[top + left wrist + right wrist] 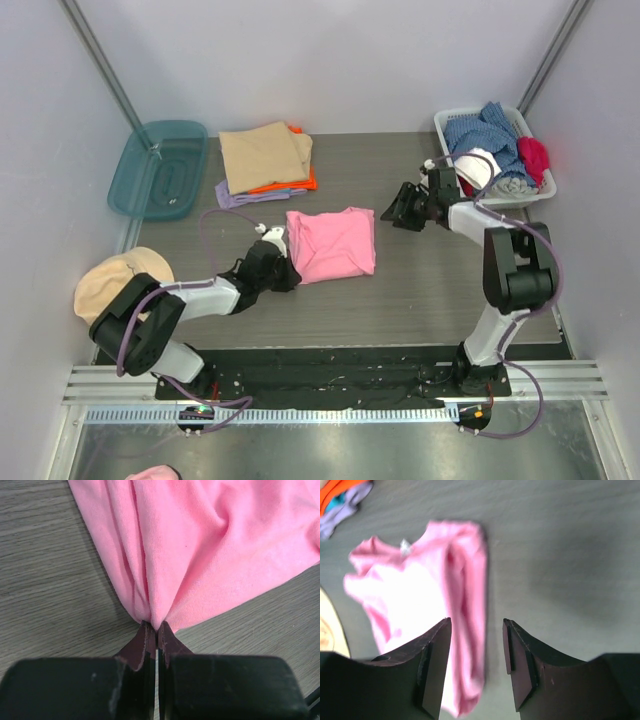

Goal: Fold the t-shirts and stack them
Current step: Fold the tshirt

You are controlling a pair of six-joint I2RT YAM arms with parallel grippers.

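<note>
**A:** How far along are we?

**B:** The stack [268, 165] sits far left, tan on top. The pink t-shirt [332, 242] lies folded mid-table, not yet on it.

**A:** And our grips?

**B:** The wrist and overhead views show our left gripper [156, 630] clenched on the pink edge. Our right gripper [476, 622] is parted and empty, to the right of the shirt. Only the overhead view shows the basket [447, 125] of clothes.
</note>
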